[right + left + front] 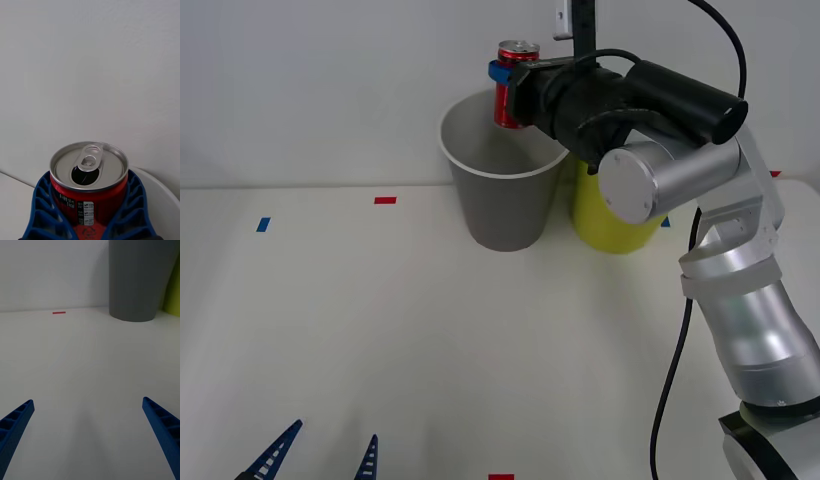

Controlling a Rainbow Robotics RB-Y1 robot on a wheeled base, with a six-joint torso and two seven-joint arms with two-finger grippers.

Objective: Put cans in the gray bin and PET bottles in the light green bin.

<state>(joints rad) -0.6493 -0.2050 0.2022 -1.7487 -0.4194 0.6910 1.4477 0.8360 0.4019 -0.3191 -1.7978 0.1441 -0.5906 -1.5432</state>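
1. Nearest the camera, the left gripper [315, 455] waited low above the table [380, 330], well in front of the gray bin [502, 205], fingers spread apart.
2. The right gripper [510, 90] clasped the red can [514, 85] upright, above the gray bin's rim.
3. The light green bin [610, 220] stood just beside the gray bin.

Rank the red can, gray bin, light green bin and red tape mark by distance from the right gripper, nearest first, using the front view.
1. red can: clamped in the right gripper.
2. gray bin: directly beneath it.
3. light green bin: beside the gray bin, on the robot's right.
4. red tape mark: on the table, left of the gray bin.
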